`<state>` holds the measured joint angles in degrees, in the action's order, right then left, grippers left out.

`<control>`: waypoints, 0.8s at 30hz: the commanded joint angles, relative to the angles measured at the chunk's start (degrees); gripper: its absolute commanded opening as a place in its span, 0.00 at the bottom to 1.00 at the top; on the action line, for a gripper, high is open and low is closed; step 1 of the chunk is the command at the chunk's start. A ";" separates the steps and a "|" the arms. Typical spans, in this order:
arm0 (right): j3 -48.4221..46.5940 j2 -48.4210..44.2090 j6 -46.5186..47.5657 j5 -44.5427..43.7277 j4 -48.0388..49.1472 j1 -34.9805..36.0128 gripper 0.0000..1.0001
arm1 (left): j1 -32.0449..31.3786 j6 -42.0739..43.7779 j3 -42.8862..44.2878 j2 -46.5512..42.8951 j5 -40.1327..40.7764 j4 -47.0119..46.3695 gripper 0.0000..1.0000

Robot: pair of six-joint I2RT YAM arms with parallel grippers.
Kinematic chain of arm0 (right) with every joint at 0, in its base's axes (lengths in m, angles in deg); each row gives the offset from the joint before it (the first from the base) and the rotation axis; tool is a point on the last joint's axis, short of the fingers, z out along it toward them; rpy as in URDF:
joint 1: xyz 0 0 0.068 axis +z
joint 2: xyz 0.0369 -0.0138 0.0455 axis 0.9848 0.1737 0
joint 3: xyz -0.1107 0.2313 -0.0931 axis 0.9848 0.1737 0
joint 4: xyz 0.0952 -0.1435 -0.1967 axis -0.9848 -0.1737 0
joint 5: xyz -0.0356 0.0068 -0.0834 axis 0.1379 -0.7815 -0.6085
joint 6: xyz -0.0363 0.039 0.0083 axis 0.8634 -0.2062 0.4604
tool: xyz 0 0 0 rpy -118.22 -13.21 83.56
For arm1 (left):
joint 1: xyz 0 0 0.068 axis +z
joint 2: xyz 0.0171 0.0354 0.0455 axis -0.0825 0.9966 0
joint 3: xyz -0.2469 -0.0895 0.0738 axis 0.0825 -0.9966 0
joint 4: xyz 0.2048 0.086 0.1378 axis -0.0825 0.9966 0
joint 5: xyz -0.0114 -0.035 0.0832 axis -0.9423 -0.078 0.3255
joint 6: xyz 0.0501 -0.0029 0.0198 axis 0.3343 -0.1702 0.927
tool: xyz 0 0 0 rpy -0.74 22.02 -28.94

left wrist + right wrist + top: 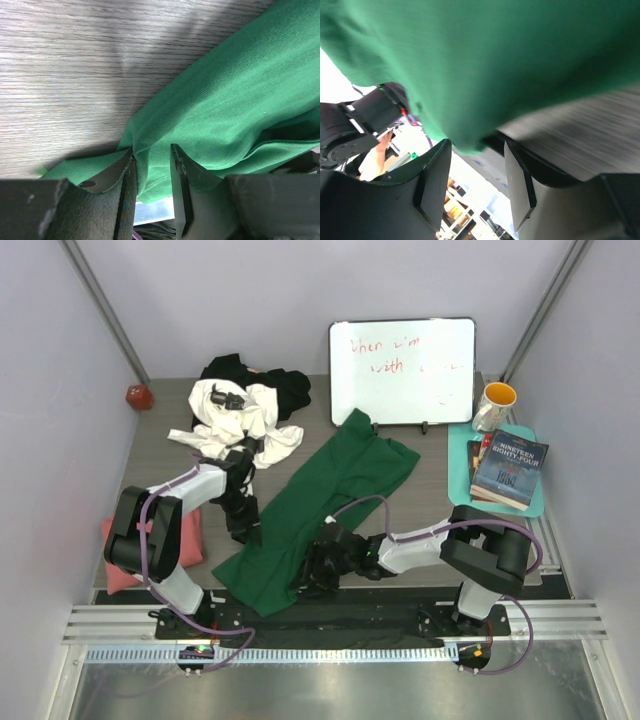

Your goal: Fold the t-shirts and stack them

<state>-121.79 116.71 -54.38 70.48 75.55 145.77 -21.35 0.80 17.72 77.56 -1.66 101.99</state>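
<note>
one soft dk-green tee (335, 485): l tool (152, 152) part open around its fold, r tool (477, 150) half-open at edge.

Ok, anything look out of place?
Yes: the dark green t-shirt lies diagonally, its near end spilling over the table's front edge. The white t-shirt and black t-shirt sit crumpled together at the back left.
</note>
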 commanded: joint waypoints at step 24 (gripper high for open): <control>-6.07 1.77 3.02 -1.97 0.36 0.05 0.52 | -1.13 0.86 -0.41 -0.72 -1.38 -1.30 0.31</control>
<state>-125.68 117.93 -51.74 68.84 73.19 145.73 -22.03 0.82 17.52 77.54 -1.90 101.55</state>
